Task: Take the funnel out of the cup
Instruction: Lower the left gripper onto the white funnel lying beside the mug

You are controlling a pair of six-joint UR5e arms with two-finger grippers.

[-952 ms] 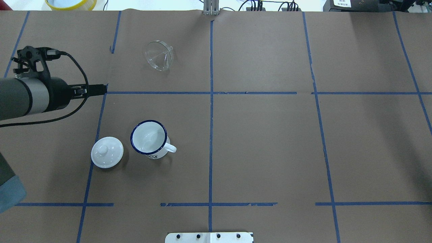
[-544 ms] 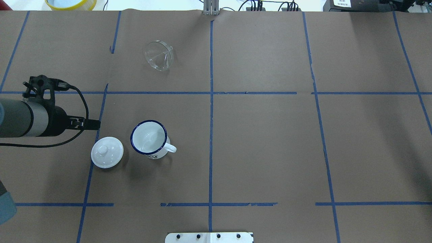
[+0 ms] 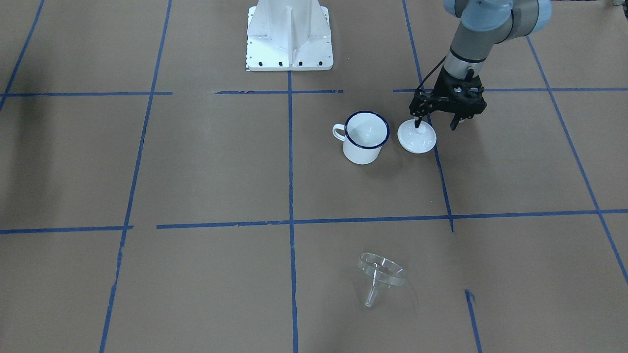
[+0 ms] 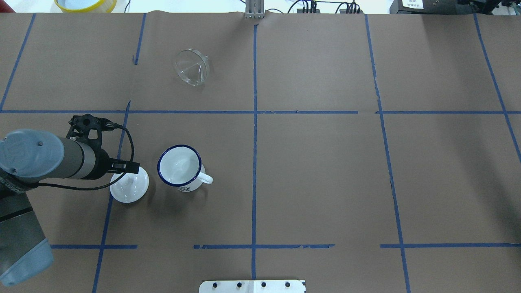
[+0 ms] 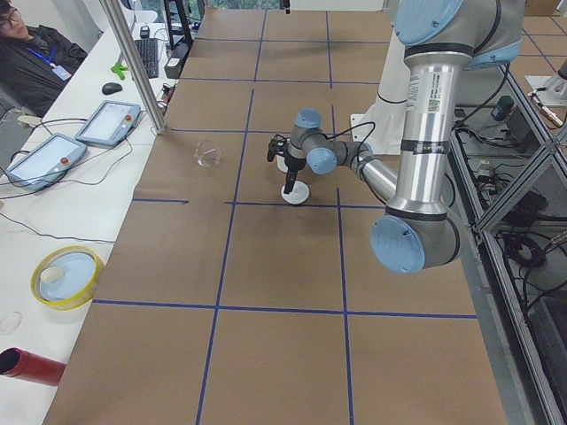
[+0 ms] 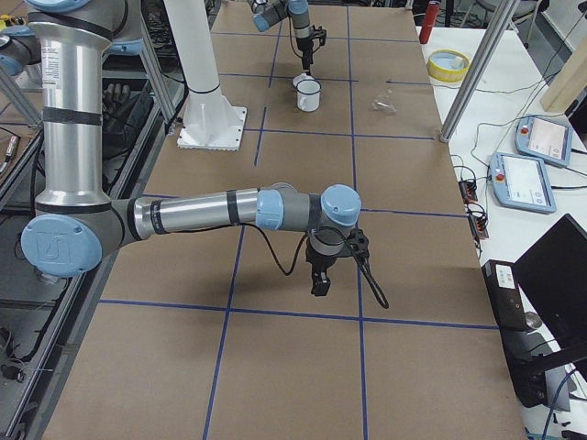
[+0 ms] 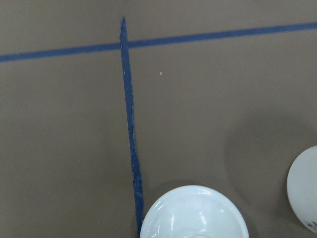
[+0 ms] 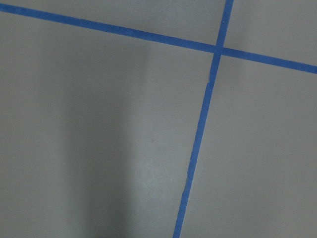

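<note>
Funnel [image 4: 191, 72] is out of the cup [image 4: 180, 167] and lying on the worktop [image 4: 325, 175]; the left tool [image 3: 417, 123] is down over the lid [image 3: 418, 139].

From overhead the clear funnel lies tipped on its side in the upper left of the frame, well apart from the upright cup at lower left, whose handle points right. The front-facing view adds the funnel's spout, aimed at the bottom of that frame. The left tool hangs over the white lid just beside the cup. It's parted, but I can't tell whether it touches; its wrist camera shows only the lid's top and blue tape [image 7: 130, 124]. The right tool [image 6: 321, 275] shows only in the right-side view, low over the brown paper, and its grip can't be read.
</note>
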